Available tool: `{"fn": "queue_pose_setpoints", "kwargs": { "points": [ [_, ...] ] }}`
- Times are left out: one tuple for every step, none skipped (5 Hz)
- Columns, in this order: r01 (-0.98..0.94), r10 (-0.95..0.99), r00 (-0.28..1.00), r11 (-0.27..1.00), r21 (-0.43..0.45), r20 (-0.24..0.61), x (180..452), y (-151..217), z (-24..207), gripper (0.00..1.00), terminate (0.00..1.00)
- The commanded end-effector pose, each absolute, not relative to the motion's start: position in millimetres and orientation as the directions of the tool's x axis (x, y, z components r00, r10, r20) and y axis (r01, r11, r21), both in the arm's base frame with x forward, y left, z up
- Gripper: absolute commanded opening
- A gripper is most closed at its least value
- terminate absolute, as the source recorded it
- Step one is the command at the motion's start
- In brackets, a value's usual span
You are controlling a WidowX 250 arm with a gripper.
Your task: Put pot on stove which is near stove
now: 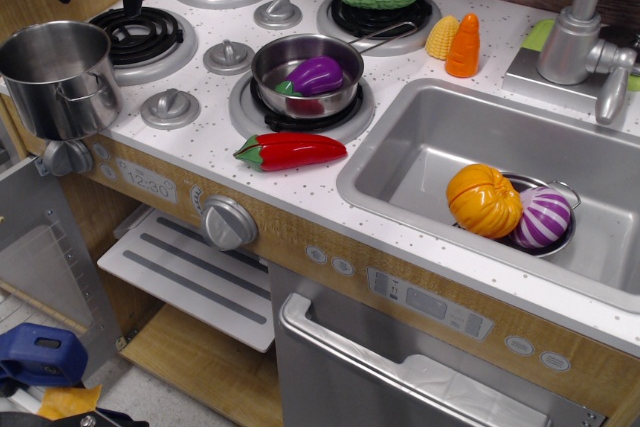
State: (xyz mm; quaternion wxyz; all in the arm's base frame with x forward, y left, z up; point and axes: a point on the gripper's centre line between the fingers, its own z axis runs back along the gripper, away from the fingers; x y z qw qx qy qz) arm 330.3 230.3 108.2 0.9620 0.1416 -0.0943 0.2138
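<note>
A single view looks down steeply from the near side, close in, stove (215, 47) left, sink (420, 147) right.

White speckled stove (400, 65), upper frame: red pepper (291, 151) front edge, corn (442, 36) and carrot (463, 46) right, pot (58, 79) left edge.

The pot (58, 77) sits at the stove's (200, 32) left edge, seemingly overhanging it. A pan (306, 72) holding an eggplant (317, 74) occupies the front burner; a pepper (290, 151) lies before it.
</note>
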Motion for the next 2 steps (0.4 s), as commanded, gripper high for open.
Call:
{"fn": "queue_pose_setpoints", "kwargs": {
  "points": [
    [-0.438,0.385,0.891,0.869,0.232,0.242,330.3,230.3,108.2,1.00,0.00],
    [-0.458,0.411,0.882,0.862,0.217,0.230,329.0,231.1,101.0,1.00,0.00]
  ]
}}
